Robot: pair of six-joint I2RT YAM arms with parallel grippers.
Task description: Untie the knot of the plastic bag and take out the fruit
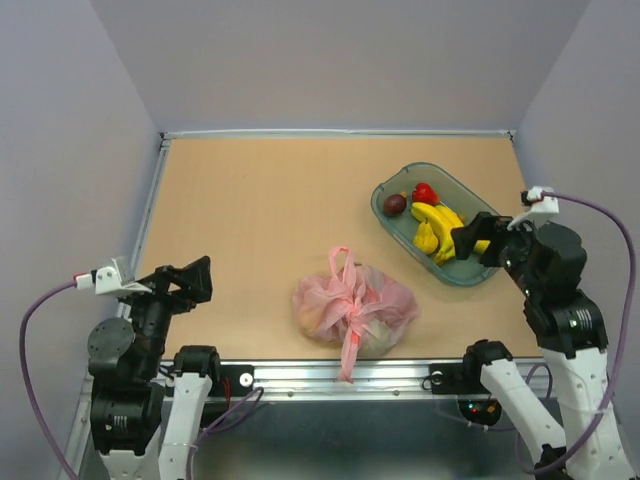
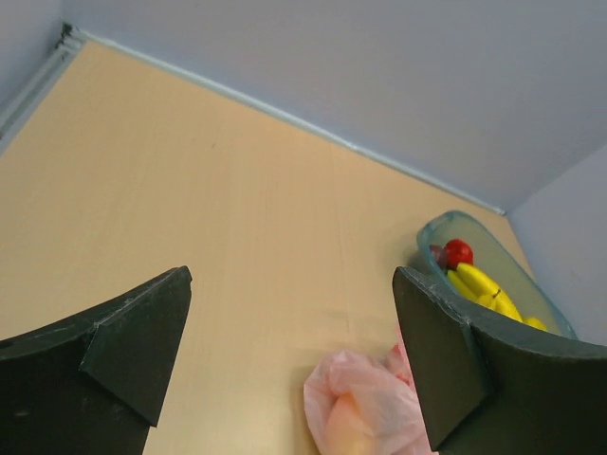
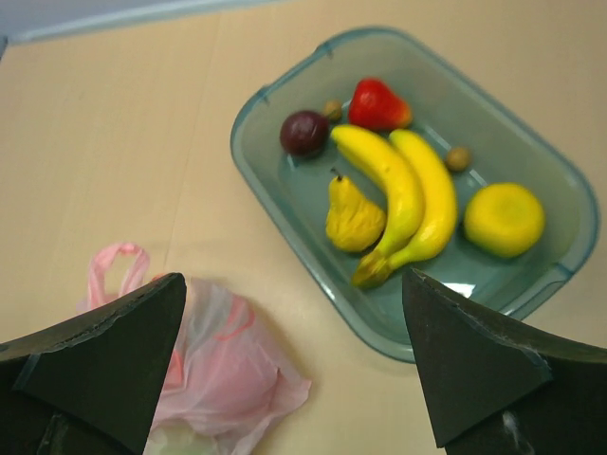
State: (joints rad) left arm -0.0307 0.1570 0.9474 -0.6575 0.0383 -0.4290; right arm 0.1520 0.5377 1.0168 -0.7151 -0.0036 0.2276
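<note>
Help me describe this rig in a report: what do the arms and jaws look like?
Both the left arm and right arm are black above white lower links, each with a purple cable from a white plug. The jaws are matte black, broad wedge-shaped blades, lightly scuffed.

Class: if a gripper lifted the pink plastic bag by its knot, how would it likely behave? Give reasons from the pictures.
The plastic bag would probably sag and deform: it looks thin and crinkled. Its bulging body suggests it would hang heavy below the knot. The loose tail would likely flop.
</note>
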